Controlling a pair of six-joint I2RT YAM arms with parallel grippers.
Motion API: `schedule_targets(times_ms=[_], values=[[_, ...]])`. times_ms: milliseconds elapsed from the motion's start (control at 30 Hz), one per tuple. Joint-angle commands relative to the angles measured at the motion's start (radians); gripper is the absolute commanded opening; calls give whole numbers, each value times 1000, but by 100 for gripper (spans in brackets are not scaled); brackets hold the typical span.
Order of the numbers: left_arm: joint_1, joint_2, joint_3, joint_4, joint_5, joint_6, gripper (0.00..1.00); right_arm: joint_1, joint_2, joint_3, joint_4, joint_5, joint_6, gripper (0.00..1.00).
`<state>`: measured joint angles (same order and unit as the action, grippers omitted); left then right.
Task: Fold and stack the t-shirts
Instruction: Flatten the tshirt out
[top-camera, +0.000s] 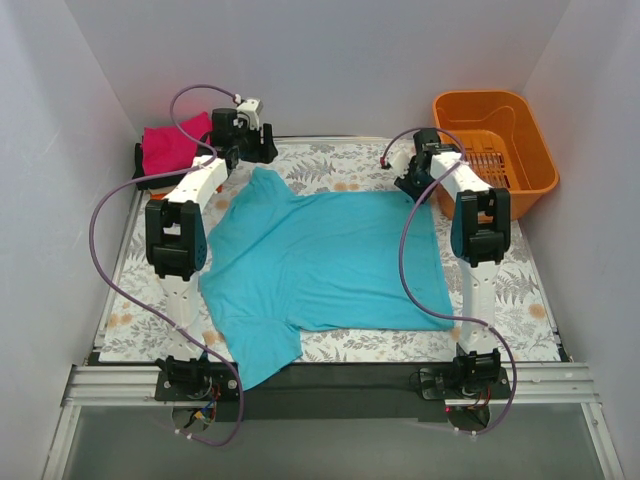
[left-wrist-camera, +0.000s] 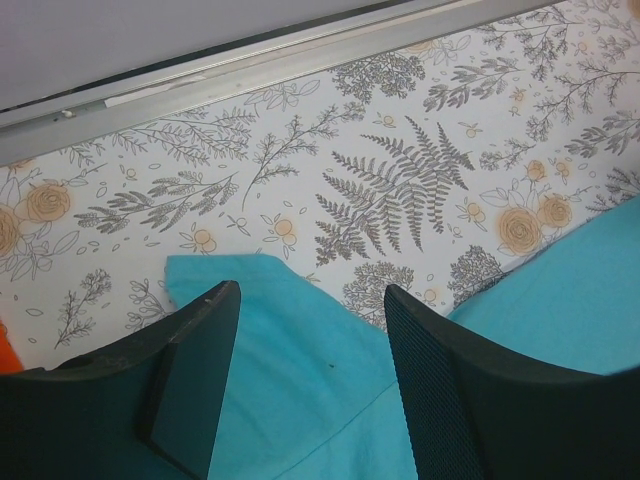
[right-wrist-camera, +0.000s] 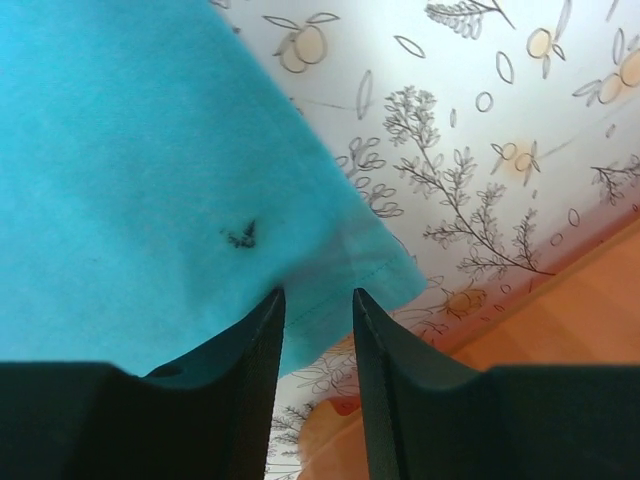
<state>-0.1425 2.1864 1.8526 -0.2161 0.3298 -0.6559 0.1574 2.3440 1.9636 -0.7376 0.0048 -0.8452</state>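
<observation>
Left gripper (left-wrist-camera: 310, 300): jaws well apart, nothing held, poised over a sleeve tip of the teal t-shirt (top-camera: 320, 260). Right gripper (right-wrist-camera: 318, 300): jaws narrow, straddling the shirt's hem corner; pinched or not, cannot tell. Shirt lies spread flat. Folded magenta t-shirt (top-camera: 170, 145) lies beyond that sleeve, orange basket (top-camera: 478, 97) beyond that hem corner.

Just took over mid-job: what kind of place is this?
Probably a lab test booth, not a home: plain white walls box in the floral table cover, and an aluminium rail runs along its near edge.
</observation>
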Motion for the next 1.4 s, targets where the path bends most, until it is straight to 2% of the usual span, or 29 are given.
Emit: schedule_targets(times_ms=[0, 167, 400, 500, 600, 667, 833, 967, 1033, 1067, 1133, 1167, 1300, 1333, 1367], values=[[11, -14, 20, 18, 14, -4, 56, 27, 18, -40, -161, -166, -21, 36], [11, -1, 26, 20, 28, -1, 56, 45, -78, -132, -168, -235, -32, 41], [11, 47, 74, 20, 17, 4, 56, 24, -9, 58, -151, -128, 73, 46], [11, 110, 131, 1, -9, 9, 57, 25, 24, 61, -158, -94, 93, 55], [11, 185, 195, -28, -61, 13, 57, 25, 29, 32, -155, -78, 89, 57], [11, 240, 240, -55, -116, 22, 56, 25, 28, 6, -157, -80, 90, 49], [11, 292, 240, -62, -198, 42, 56, 27, 43, -3, -166, -68, 98, 45], [11, 317, 241, -84, -212, 53, 56, 28, 51, -12, -171, -60, 87, 27], [11, 316, 229, -103, -183, 53, 56, 27, 49, -14, -172, -60, 78, 22], [11, 309, 217, -106, -170, 49, 56, 27, 46, -14, -172, -58, 75, 13], [11, 288, 175, -111, -144, 47, 57, 27, 46, -11, -172, -55, 72, 1], [11, 282, 163, -109, -143, 47, 57, 25, 44, -8, -171, -57, 71, 1], [11, 277, 152, -120, -163, 62, 42, 25, 35, 12, -171, -66, 67, 1], [11, 280, 163, -121, -172, 71, 28, 27, 35, 30, -171, -69, 70, 1], [12, 282, 174, -126, -175, 75, 20, 27, 32, 38, -171, -71, 69, 1]])
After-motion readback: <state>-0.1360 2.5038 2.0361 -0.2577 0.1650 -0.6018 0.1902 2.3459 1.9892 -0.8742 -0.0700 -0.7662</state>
